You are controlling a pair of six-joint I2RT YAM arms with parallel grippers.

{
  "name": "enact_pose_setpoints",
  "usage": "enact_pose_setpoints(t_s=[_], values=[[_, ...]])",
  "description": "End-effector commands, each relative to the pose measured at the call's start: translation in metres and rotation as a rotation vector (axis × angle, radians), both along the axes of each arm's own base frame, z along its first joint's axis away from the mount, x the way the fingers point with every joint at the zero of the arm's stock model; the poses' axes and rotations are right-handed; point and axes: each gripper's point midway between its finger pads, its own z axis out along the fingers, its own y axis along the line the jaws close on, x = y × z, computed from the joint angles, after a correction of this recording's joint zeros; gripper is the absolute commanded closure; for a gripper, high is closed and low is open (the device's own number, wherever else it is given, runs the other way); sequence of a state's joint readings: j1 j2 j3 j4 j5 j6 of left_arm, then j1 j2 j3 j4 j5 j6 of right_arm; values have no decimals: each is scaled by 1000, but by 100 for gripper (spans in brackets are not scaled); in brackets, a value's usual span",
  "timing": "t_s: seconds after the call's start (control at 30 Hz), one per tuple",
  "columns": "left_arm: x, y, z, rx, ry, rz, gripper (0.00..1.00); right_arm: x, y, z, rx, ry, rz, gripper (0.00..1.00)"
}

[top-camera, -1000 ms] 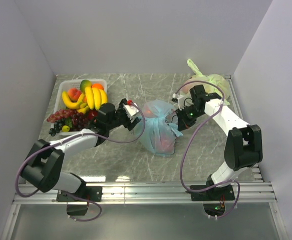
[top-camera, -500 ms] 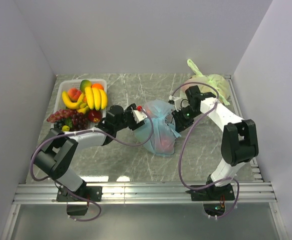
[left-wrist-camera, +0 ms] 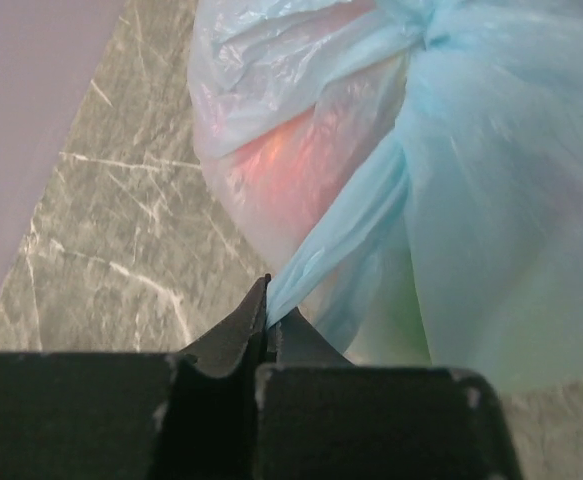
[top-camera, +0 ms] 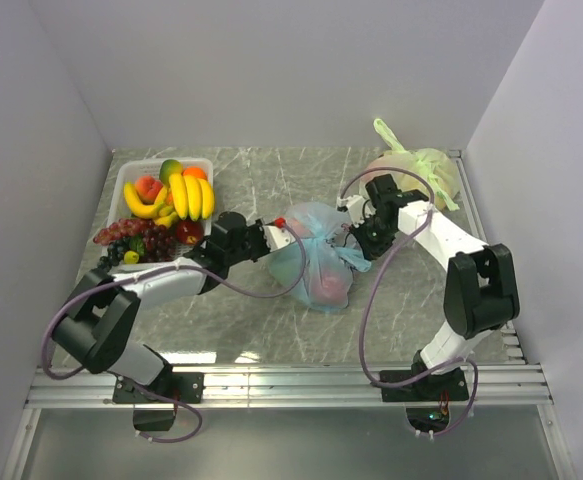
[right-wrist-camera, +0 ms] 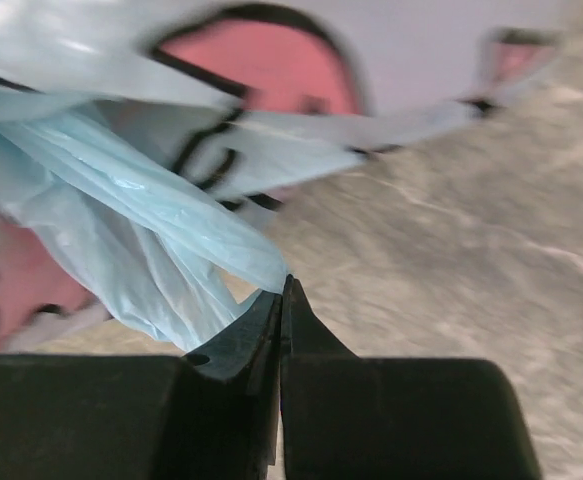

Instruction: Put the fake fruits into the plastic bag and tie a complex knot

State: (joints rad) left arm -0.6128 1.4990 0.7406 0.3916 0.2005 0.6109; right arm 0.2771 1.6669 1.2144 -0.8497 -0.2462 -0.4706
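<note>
Left gripper [left-wrist-camera: 268,303] was wide a sec ago, then clamped an ear of the plastic bag [top-camera: 316,265], mid worktop [top-camera: 401,300] btw my arms. Right gripper [right-wrist-camera: 281,292] re-pinched the other ear. Prob ready to cinch the knot [left-wrist-camera: 426,35].

White arm links [top-camera: 441,232], black joints [top-camera: 481,288], looping purple cables [top-camera: 363,320], black tapered jaws

Both arms reach low and inward, wrists facing each other. The left gripper [left-wrist-camera: 268,300] and right gripper [right-wrist-camera: 283,290] are clamped tight, each pinching the bag [top-camera: 321,272].
</note>
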Motion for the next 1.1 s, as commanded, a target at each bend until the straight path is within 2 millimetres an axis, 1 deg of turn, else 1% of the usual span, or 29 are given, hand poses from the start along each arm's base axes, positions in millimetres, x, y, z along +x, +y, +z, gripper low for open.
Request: enact_pose_setpoints(t_s=[0.0,0.03,0.07,0.1,0.13,0.17,0.2,0.23,0.3,0.33,0.37,0.4,0.47,0.53,0.57,0.6,0.63,0.73,0.77,0.8,0.87,0.9,0.93,0.97,1.0,1.03,1.07], values=[[7,48,11,76,-38,129,100,-2,-54,12,-236,-73,-15,100],[9,61,8,97,-35,151,100,-4,-59,14,-245,-76,-9,100],[10,68,8,107,-33,162,100,-4,-69,15,-288,-82,-14,100],[8,77,7,125,-21,174,100,-6,-74,16,-306,-82,-13,100],[12,91,8,143,-28,199,100,-6,-84,18,-325,-86,-12,100],[13,99,8,153,-25,212,100,-10,-91,16,-347,-82,-14,100],[14,106,15,152,-41,221,100,-10,-102,18,-378,-87,-22,100],[15,119,14,174,-37,240,100,-10,-114,18,-404,-90,-25,100],[16,130,23,182,-59,256,100,-15,-133,17,-459,-84,-40,100],[16,134,23,198,-56,253,100,-15,-139,17,-475,-86,-33,100],[17,142,25,203,-58,267,100,-18,-150,16,-488,-76,-53,100],[16,145,30,203,-65,272,100,-19,-156,16,-501,-73,-61,100],[16,153,29,222,-61,277,100,-22,-174,15,-534,-61,-81,100],[16,162,26,236,-58,290,100,-22,-182,15,-557,-66,-72,100],[16,164,24,239,-55,295,100,-25,-190,12,-561,-53,-91,100],[15,167,18,246,-42,302,100,-27,-194,9,-564,-43,-95,100],[17,170,16,248,-38,311,100,-27,-193,8,-565,-44,-98,100],[21,169,11,237,-10,329,100,-26,-189,7,-541,-33,-111,100],[22,168,13,229,-2,332,100,-21,-184,10,-517,-44,-114,100],[24,163,17,213,7,312,99,-20,-180,10,-503,-42,-120,100],[22,153,22,189,12,266,100,-14,-169,20,-455,-50,-114,100],[19,142,28,157,11,217,99,-12,-155,23,-382,-59,-98,100],[16,134,30,144,18,189,100,-14,-147,26,-334,-50,-103,100],[12,128,28,141,41,166,99,-5,-134,40,-265,-76,-93,92],[12,121,29,127,54,148,95,-2,-113,45,-144,-81,-76,89],[9,116,28,112,80,142,93,-2,-103,51,-88,-72,-107,85],[6,107,28,101,95,119,90,8,-92,65,-26,-94,-115,71]])
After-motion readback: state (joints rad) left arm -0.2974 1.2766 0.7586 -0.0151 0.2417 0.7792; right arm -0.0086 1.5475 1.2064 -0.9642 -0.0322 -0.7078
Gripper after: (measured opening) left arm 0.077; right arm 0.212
